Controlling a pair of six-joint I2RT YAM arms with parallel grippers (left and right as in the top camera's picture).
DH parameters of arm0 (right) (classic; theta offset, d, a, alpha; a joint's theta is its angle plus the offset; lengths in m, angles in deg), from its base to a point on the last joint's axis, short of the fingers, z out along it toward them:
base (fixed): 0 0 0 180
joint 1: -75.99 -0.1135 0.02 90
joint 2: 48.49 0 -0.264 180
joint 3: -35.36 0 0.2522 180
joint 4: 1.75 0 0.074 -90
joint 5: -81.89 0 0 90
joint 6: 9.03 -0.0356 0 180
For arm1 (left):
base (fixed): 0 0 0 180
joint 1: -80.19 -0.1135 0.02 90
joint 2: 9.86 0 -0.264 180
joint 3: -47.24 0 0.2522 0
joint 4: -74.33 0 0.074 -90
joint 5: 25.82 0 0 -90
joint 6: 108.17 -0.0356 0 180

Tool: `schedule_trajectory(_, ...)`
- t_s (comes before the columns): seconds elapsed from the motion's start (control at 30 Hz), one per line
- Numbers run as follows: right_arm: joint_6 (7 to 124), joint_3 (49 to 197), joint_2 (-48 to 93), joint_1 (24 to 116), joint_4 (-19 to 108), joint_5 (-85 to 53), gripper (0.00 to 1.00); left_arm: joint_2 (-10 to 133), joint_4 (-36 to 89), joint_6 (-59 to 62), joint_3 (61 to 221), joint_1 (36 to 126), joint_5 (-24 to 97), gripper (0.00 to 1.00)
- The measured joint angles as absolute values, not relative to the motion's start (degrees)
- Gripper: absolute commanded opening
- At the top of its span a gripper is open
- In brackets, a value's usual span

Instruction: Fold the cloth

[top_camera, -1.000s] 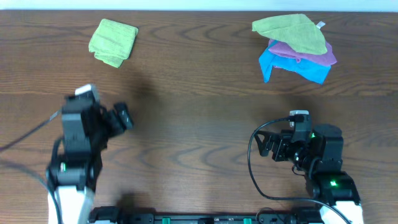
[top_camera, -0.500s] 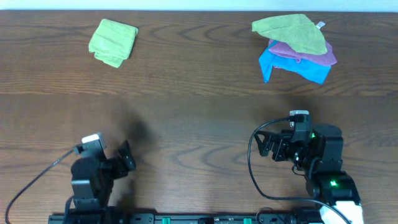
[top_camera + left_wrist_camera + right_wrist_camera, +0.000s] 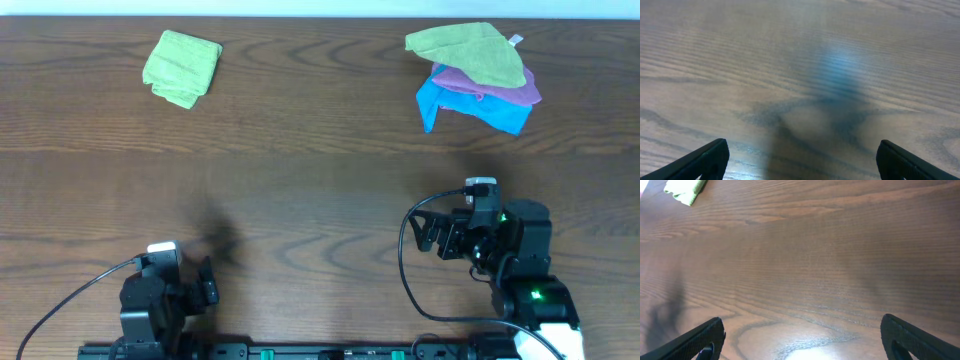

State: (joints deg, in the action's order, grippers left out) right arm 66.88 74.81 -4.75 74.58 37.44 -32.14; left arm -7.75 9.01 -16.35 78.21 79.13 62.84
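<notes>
The cloth (image 3: 182, 67) is lime green and lies folded into a small bundle at the table's far left; a corner of it shows in the right wrist view (image 3: 685, 189). My left gripper (image 3: 205, 283) is open and empty low over bare wood at the near left edge, far from the cloth; its wrist view (image 3: 800, 160) shows only table. My right gripper (image 3: 428, 235) is open and empty at the near right, pointing left over bare wood (image 3: 802, 340).
A second green cloth (image 3: 468, 52) lies on top of a purple cloth (image 3: 500, 88) and a bright blue cloth (image 3: 470, 105) in a pile at the far right. A black cable (image 3: 405, 270) loops beside the right arm.
My left arm has pulled back toward the near edge and lowered. The right arm and all cloths have not moved.
</notes>
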Motion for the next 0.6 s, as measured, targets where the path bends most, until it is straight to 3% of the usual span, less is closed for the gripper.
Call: schedule_trajectory(0.6, 66.9, 74.8, -4.7, 74.6, 37.4, -32.1, 0.99, -9.0, 8.6, -16.9, 78.4, 79.1, 62.7, 0.95)
